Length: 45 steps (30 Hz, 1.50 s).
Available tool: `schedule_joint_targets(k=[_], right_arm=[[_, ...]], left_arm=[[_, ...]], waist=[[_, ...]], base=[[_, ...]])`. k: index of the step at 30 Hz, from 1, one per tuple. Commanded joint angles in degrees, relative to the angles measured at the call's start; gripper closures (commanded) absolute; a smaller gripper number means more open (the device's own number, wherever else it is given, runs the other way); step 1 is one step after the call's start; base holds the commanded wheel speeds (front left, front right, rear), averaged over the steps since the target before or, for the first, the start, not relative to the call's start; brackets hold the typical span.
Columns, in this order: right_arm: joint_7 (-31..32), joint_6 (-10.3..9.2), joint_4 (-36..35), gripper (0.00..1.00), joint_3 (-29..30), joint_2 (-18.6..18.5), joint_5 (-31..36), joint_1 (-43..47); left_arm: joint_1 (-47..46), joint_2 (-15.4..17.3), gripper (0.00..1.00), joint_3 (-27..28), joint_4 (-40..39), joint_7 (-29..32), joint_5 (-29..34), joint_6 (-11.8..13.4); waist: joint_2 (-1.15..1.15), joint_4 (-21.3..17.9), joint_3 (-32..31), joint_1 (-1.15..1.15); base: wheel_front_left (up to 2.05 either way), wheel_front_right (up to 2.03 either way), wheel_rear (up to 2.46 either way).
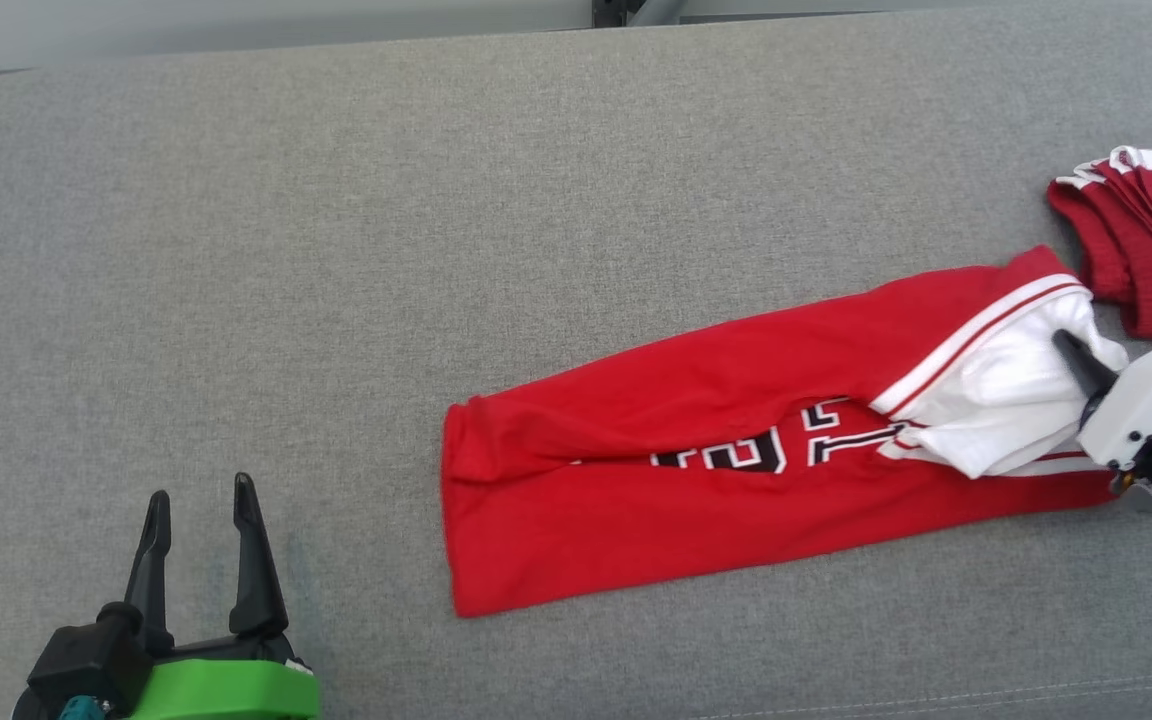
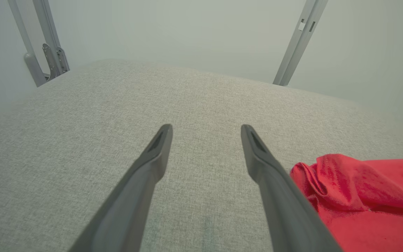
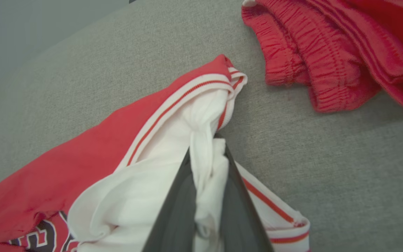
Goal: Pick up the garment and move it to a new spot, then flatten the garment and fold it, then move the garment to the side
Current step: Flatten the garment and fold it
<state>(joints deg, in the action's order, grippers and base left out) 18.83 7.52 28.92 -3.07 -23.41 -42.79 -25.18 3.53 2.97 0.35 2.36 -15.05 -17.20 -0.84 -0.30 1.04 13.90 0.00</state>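
The garment (image 1: 696, 470) is a red jersey with white trim and black numerals, lying folded lengthwise on the grey cushion (image 1: 436, 250). Its white inner fabric (image 1: 1006, 400) shows at the right end. My right gripper (image 1: 1071, 350) is shut on a bunch of that white fabric (image 3: 205, 168), which is pinched between the two dark fingers (image 3: 177, 203). My left gripper (image 1: 198, 500) stands open at the lower left, apart from the jersey, with nothing between its fingers (image 2: 152, 161). The jersey's left end (image 2: 359, 196) lies just right of it.
A second red garment with white stripes (image 1: 1146, 230) lies bunched at the right edge, close to the jersey's end (image 3: 334, 52). Grey metal frame legs (image 2: 299, 42) stand beyond the cushion's far edge.
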Motion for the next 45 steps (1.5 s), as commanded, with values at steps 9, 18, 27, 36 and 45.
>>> schedule_joint_targets(k=[9, 18, 27, 36, 45], right_arm=[[-0.02, -0.05, -9.79, 1.00, 0.03, -4.38, -2.55, 1.60], [3.28, -0.04, -27.40, 1.00, -13.94, 3.13, -1.69, 8.47], [-1.05, -0.03, -21.83, 1.00, -23.83, 15.18, 6.15, 6.92], [-6.10, -0.04, -13.62, 1.00, -24.47, 19.38, 7.51, 4.44], [-11.52, -0.04, -11.79, 0.00, -24.59, 20.16, 7.13, 2.96]], left_arm=[[2.28, -0.06, 0.00, -0.69, -0.36, -0.14, -0.52, 0.72], [2.67, -0.05, 0.00, -2.85, -0.56, -0.15, -0.63, 1.26], [1.18, -0.04, 0.00, -5.31, 0.48, -0.14, -0.83, 1.99], [1.97, -0.04, 0.00, -7.12, 1.17, -0.14, -1.08, 2.95], [3.40, -0.04, 0.00, -6.70, 0.57, -0.14, -0.49, 3.46]], waist=[[0.30, -0.17, -2.18, 0.00], [0.30, -0.35, -2.15, 0.00], [0.30, 0.92, -1.09, 0.00], [0.30, 2.97, -1.24, 0.00], [0.30, 2.19, -1.47, 0.00]], base=[[0.00, 0.00, 0.00], [0.00, 0.00, 0.00], [0.00, 0.00, 0.00], [0.00, 0.00, 0.00], [0.00, 0.00, 0.00]])
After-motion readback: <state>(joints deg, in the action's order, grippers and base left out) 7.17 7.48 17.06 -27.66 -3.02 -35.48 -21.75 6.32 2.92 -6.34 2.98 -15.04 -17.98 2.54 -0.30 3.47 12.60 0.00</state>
